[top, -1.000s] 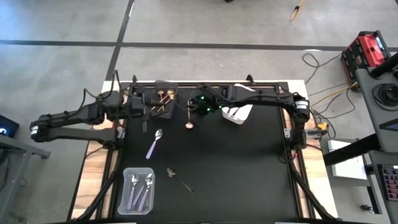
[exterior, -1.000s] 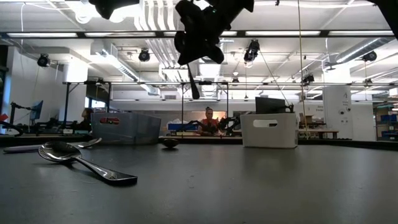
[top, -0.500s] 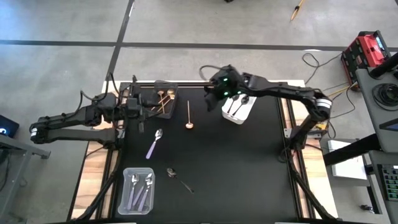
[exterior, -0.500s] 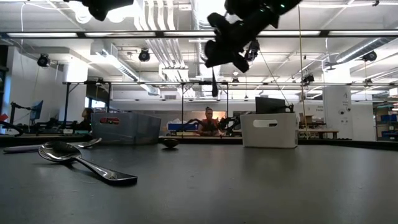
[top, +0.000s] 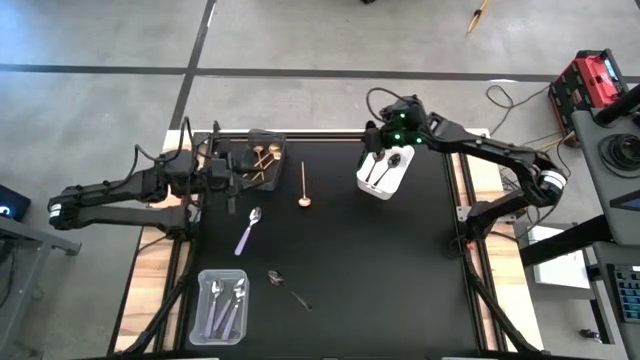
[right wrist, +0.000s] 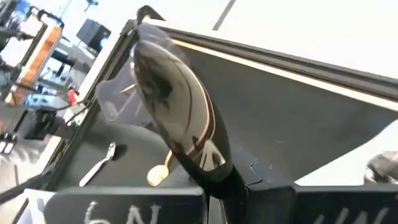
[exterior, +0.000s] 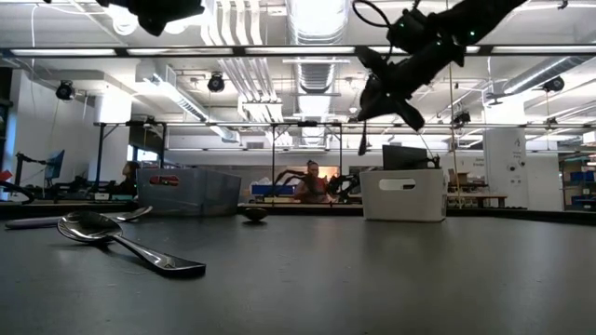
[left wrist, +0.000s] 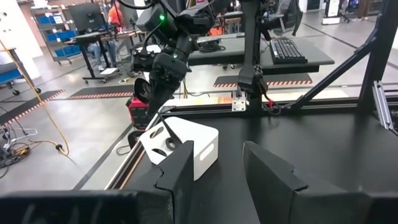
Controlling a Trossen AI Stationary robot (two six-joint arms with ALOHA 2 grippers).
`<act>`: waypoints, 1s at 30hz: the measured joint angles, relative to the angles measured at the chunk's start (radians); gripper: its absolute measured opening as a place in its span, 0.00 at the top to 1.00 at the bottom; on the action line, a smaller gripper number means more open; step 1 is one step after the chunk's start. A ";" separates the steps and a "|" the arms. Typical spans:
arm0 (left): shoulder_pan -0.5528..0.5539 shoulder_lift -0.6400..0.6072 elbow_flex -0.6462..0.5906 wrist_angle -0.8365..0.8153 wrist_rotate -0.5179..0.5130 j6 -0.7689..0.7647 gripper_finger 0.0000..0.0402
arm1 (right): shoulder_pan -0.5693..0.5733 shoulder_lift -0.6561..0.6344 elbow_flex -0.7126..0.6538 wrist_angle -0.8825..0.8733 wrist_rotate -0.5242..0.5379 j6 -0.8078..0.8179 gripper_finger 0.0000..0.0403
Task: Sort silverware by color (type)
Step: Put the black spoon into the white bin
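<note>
I see the right gripper in the upper right of the high view, over the white bin, fingers pinching a dark spoon by its handle, the bowl sticking out past the fingertips. The left gripper sits at upper left by the dark bin, fingers apart, nothing between them.

Looked straight down from overhead on the whole desk and both arms. Sat at desk-top height, faced level across into the room. Rode the left wrist, looked across the desk toward the white bin, also caught overhead and low. Rode the right wrist, pressed very close against a dark spoon.
</note>
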 joint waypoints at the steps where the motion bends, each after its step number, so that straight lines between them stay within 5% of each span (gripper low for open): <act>1: 0.000 0.003 0.000 -0.003 0.000 0.000 0.70 | -0.011 -0.008 -0.014 -0.001 -0.001 0.008 0.98; 15: 0.000 -0.002 -0.055 0.002 0.001 -0.034 0.70 | -0.086 -0.029 -0.154 -0.003 0.009 0.090 0.98; 30: -0.001 -0.001 -0.121 0.201 0.004 -0.120 0.70 | -0.081 0.031 -0.202 0.009 0.098 0.195 0.98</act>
